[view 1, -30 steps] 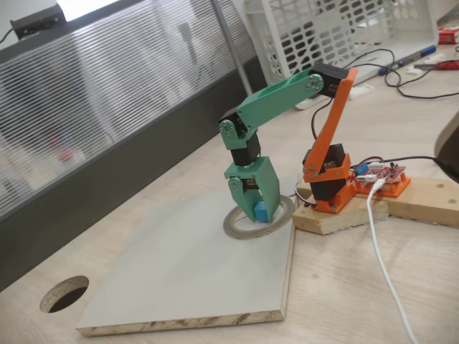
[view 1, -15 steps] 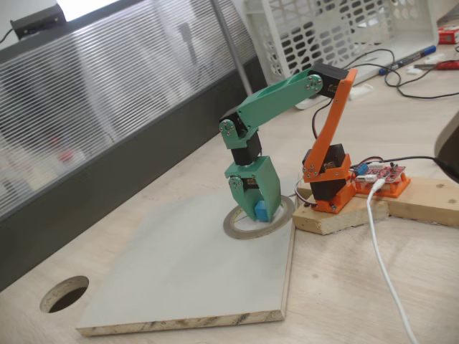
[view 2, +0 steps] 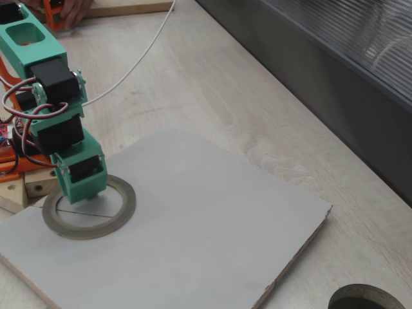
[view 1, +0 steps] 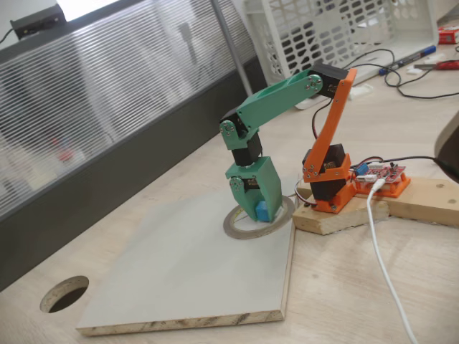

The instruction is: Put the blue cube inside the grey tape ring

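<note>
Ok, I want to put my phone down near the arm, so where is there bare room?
The grey board is bare from the tape ring out to its far corner, toward the round hole. It is crowded at the ring, where the tool holds the blue cube.

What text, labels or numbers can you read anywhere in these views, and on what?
None legible.
Red circuit board beside the arm's base: any print too small to read.
Blue pen on the desk: no readable marking.
Blue cube, grey tape ring, gripper: plain, no text.

grey board (view 2: 212,219) open — wooden block (view 1: 337,215) beside ring
</note>
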Robot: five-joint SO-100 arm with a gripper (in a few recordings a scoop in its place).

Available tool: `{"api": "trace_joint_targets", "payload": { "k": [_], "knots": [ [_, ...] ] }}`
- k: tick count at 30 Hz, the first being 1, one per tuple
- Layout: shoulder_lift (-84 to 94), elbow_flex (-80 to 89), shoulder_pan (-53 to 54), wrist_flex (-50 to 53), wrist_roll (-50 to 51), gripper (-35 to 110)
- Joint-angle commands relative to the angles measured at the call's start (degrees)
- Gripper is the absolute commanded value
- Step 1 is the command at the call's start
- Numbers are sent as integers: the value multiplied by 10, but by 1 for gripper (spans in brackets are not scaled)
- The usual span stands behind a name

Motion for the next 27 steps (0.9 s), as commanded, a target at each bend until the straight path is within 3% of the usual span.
{"api": "trace_joint_targets", "payload": {
  "k": [1,12,21,27],
  "knots": [
    [16,-2,15,4,11,2],
    [18,-10,17,4,12,5],
    [11,-9,17,13,13,42],
    [16,-11,16,74,13,53]
  ]
}}
